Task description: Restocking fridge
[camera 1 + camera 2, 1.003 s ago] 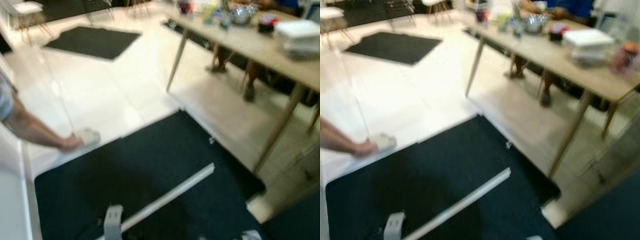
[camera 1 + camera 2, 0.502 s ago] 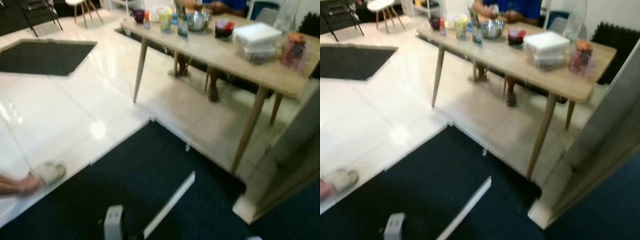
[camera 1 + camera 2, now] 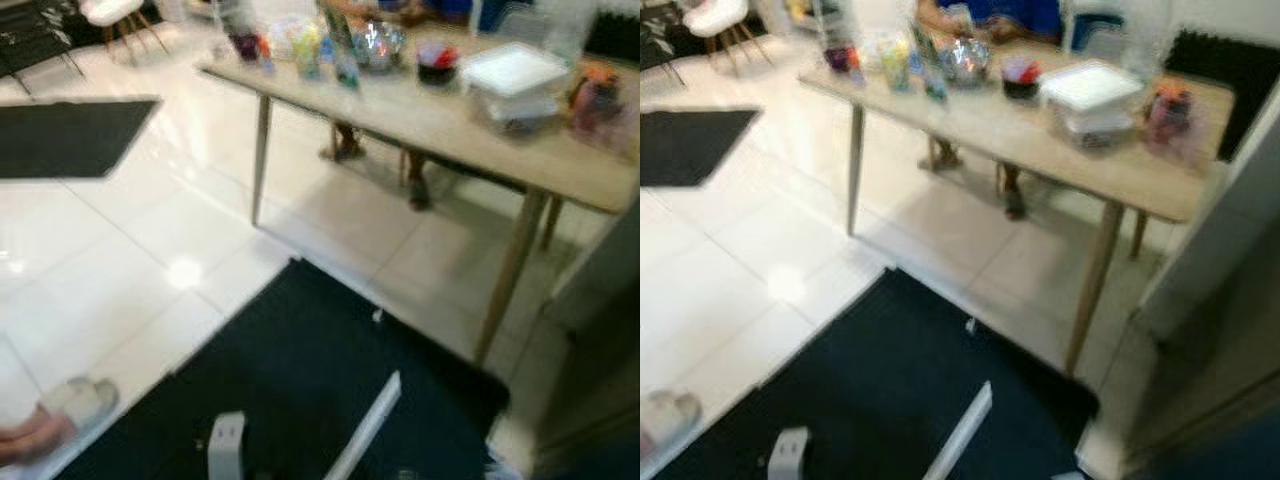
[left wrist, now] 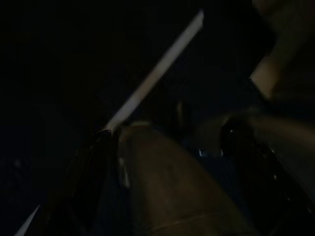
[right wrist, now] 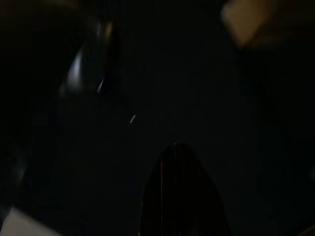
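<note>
Cluttered wooden table (image 3: 1110, 170) stands beyond dark mat (image 3: 890, 400).

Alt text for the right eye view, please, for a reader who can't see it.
Blurred view down at a wooden table holding a stack of white containers, a metal bowl and cups, with a dark mat on the white tiled floor in front.

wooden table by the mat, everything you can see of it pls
The wooden table has a long, light tan top on slim tapered legs that splay outward. It stands on the pale tiled floor just beyond the dark mat, not touching it. On the top sit a metal bowl, small colourful containers, blurred, and stacked white boxes. A person in blue sits behind it.
</note>
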